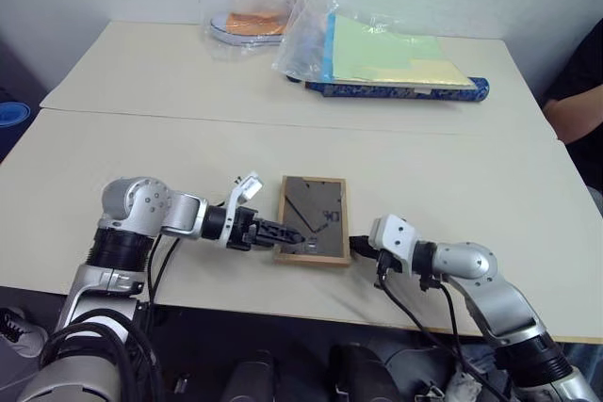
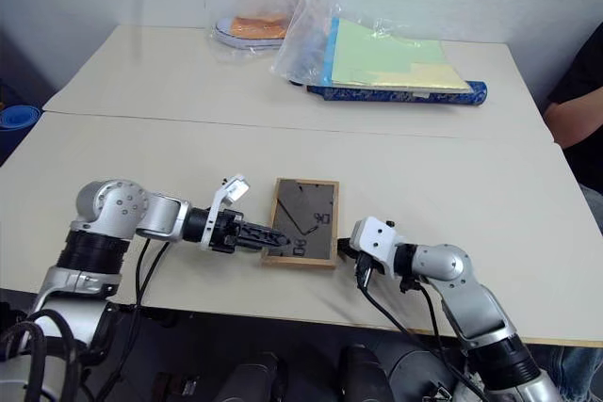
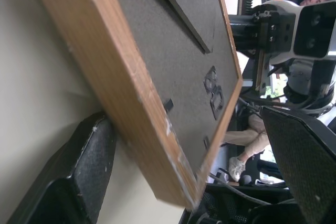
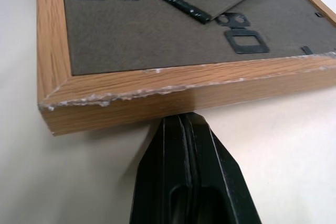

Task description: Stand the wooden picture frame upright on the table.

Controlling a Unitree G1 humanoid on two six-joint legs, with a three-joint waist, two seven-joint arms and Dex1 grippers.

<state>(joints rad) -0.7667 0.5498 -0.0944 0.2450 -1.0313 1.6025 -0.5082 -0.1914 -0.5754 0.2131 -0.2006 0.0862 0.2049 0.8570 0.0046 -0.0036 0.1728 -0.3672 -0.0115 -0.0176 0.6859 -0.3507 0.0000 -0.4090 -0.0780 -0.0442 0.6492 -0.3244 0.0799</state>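
Cream two-section desk (image 1: 452, 176) with the small light-wood picture frame (image 1: 313, 219) lying back-up near its front edge: left gripper (image 1: 281, 232), jaws wide, straddles one side; right gripper (image 1: 359, 245), jaws closed and empty, braces the opposite edge, best held steady while lifting.

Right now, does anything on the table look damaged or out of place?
Yes. The small light-wood picture frame lies face down on the cream table, its dark grey back up. Its wooden edge nearest the right gripper's closed fingers is chipped, showing whitish scuffs.
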